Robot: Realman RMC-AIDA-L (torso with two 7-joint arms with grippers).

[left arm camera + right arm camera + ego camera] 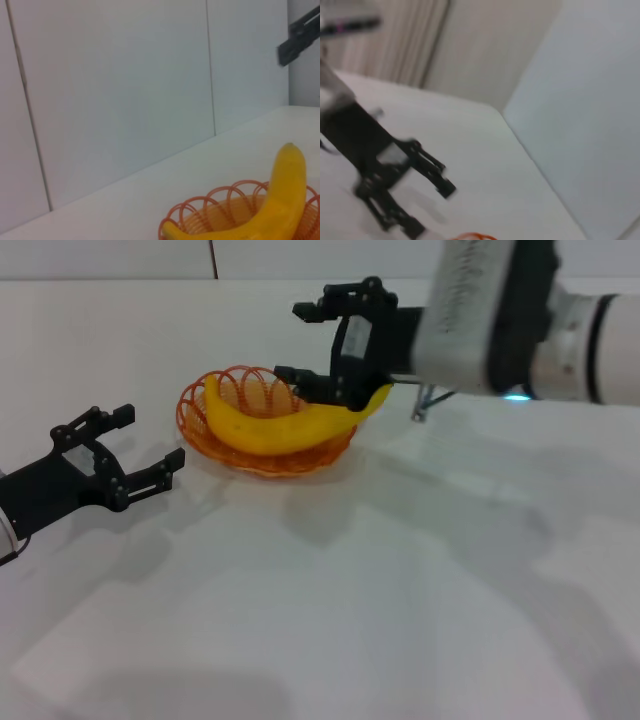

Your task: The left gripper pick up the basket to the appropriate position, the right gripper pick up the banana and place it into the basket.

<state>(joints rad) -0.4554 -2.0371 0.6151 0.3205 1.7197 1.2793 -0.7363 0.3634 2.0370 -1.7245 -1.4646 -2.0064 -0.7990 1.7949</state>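
The yellow banana [270, 427] lies across the orange wire basket [192, 412] on the white table, its right end sticking out over the rim. My right gripper [293, 341] is open just above and behind the banana's right half, its lower finger close over the fruit. My left gripper [150, 438] is open and empty a little above the table left of the basket, apart from it. The left wrist view shows the banana [281, 200] in the basket [210, 212]. The right wrist view shows the left gripper [432, 210] farther off.
The white table [400, 590] stretches wide in front and to the right. A white panelled wall [125, 90] stands behind the basket. A small metal piece [425, 405] hangs under the right arm near the table.
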